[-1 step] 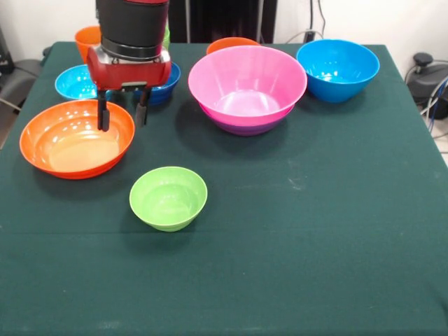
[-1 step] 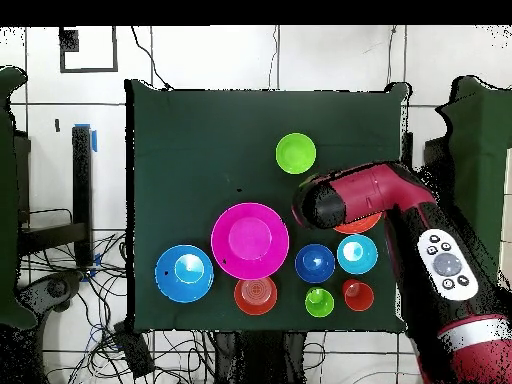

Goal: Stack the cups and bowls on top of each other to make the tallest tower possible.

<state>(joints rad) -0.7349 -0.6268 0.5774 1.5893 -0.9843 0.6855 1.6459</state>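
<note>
My gripper (image 1: 123, 114) hangs open over the far right rim of the wide shallow orange bowl (image 1: 77, 138), holding nothing. The tower is a large pink bowl (image 1: 247, 78) nested in a purple bowl (image 1: 245, 127) at mid-table. A big blue bowl (image 1: 337, 68) stands to its right. The small lime-green bowl (image 1: 168, 197) sits alone toward the front. Behind the gripper are the small light-blue bowl (image 1: 73, 82) and the dark-blue bowl (image 1: 165, 85). A small orange bowl (image 1: 232, 44) peeks from behind the pink one. The orange cup (image 1: 87, 40) and the green cup (image 2: 319, 302) stand at the far edge.
In the overhead view the arm (image 2: 400, 215) covers most of the wide orange bowl (image 2: 358, 227). The green tablecloth (image 1: 315, 231) stretches to the front edge. Cables and gear lie off the table at the right (image 1: 428, 77).
</note>
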